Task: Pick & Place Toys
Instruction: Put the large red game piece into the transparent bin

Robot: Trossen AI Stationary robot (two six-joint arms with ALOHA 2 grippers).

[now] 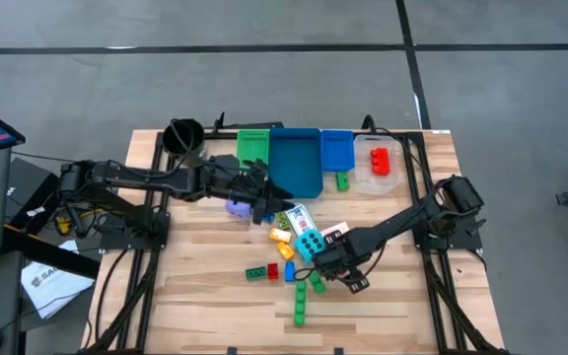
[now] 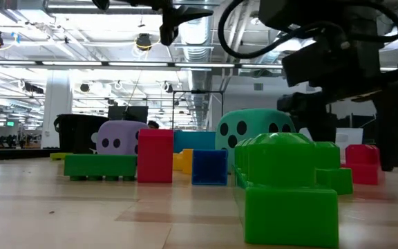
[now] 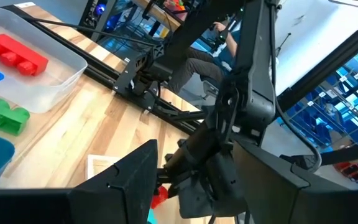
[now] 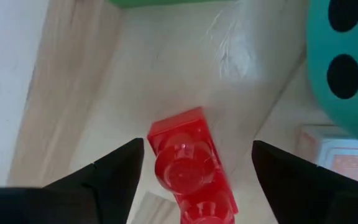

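Red, rigid and light, the studded plastic brick (image 4: 188, 165) is lying at lower centre between the right gripper's (image 4: 194, 168) open jaws, best pinched across its smooth flat sides, while the left gripper (image 1: 257, 202), jaws also parted, is hovering mid-frame.

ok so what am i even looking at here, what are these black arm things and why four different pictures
Two robot arms at a wooden table, filmed four ways: from overhead, from table height, and from a camera on each wrist. Toys lie scattered: coloured bricks, a purple die, a cyan dotted die. Bins stand along the far edge; the clear bin already holds a red brick. The right gripper hangs with fingers open on either side of a small red brick, not yet gripping it. The left gripper hovers near the purple die, holding nothing visible.
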